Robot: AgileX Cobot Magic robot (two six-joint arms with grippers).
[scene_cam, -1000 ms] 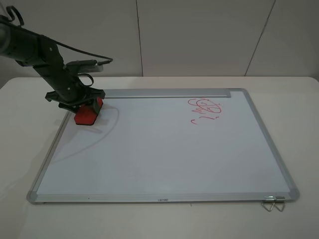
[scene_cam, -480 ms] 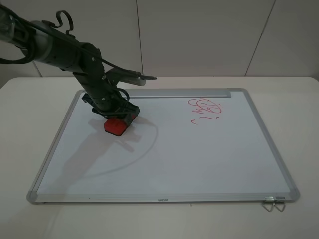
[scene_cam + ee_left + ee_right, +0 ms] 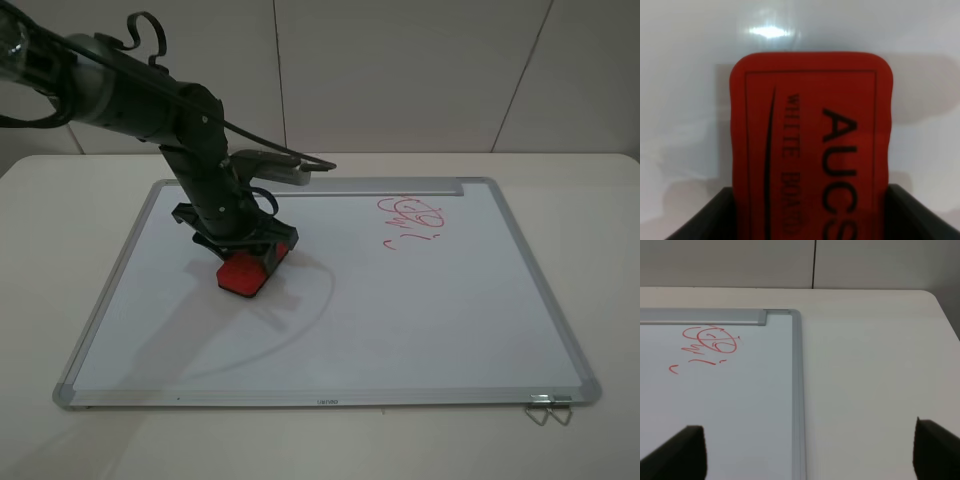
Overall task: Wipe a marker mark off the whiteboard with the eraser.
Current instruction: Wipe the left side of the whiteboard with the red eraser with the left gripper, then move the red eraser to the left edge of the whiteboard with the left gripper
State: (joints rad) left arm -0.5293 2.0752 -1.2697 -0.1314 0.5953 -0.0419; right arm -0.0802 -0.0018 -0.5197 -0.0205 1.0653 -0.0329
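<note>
Eraser (image 3: 244, 273) on the whiteboard (image 3: 420, 320), pinched by the left gripper (image 3: 243, 257); only the right wrist view shows the right gripper (image 3: 810, 452), fingers (image 3: 687, 450) spread wide.

A white table (image 3: 600, 250) backed onto a pale panelled wall (image 3: 400, 70). A curly red scribble (image 3: 415, 222) with short dashes lay toward the far right.

The whiteboard (image 3: 420, 330) is lying flat on the desk (image 3: 60, 230). The eraser (image 3: 243, 272) is resting on its left half, under the left gripper (image 3: 240, 256). A scribble (image 3: 412, 222) is sitting near the far right corner, just before the tray strip (image 3: 400, 187) along the far edge. Wire hooks (image 3: 548, 410) are sticking out at the near right corner.
</note>
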